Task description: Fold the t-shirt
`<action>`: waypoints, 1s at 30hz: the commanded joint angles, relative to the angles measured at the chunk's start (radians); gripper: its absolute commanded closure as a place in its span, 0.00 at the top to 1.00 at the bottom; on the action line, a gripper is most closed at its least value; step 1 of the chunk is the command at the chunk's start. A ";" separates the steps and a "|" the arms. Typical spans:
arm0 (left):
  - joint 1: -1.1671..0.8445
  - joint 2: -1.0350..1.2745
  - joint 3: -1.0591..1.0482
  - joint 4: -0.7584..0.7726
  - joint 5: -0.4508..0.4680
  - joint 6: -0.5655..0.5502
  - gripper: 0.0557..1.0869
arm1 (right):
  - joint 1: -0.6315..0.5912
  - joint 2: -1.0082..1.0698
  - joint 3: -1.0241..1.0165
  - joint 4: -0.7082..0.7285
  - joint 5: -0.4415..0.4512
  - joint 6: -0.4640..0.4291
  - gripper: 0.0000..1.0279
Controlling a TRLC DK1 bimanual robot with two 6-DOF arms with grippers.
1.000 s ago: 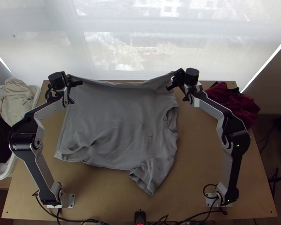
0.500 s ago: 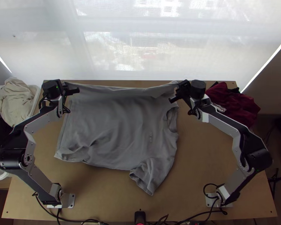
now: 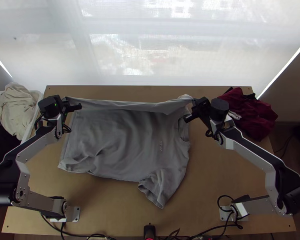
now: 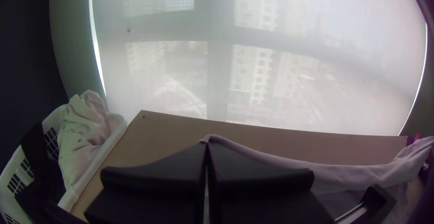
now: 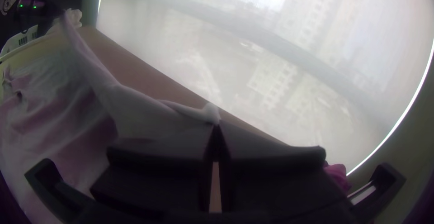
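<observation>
Compared with before, the left gripper (image 3: pixel 71 105) and the right gripper (image 3: pixel 194 109) have moved away from the window blind (image 3: pixel 110 56), and also a little apart from each other. The held edge of the t-shirt (image 3: pixel 130 106) has come with them, so a wider strip of the counter (image 3: pixel 130 91) now shows between this edge and the blind. Both arms' elbows have swung outward.

The top view looks steeply down from high above the near edge of the table (image 3: pixel 122 216). The left wrist view, from the left arm (image 3: pixel 38 142), is close to the far edge and faces the window blind (image 4: pixel 271 70). The right wrist view, from the right arm (image 3: pixel 254 150), is also near, but faces it aslant. All 3 views share part of the shirt (image 3: pixel 122 128).
</observation>
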State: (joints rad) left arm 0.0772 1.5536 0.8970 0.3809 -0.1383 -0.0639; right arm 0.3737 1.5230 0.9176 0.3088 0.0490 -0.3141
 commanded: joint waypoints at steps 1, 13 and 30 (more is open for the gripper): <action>0.010 -0.089 -0.089 -0.016 0.002 0.004 0.03 | 0.019 -0.119 -0.120 -0.020 0.000 0.017 0.03; 0.016 -0.138 -0.188 -0.025 0.006 0.006 0.03 | 0.056 -0.230 -0.235 -0.086 -0.001 0.060 0.03; -0.004 -0.141 -0.288 -0.051 0.029 0.013 0.03 | 0.090 -0.274 -0.367 -0.103 -0.001 0.076 0.03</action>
State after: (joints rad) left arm 0.0826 1.4063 0.6540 0.3344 -0.1165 -0.0547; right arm 0.4484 1.2572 0.6067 0.2043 0.0483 -0.2401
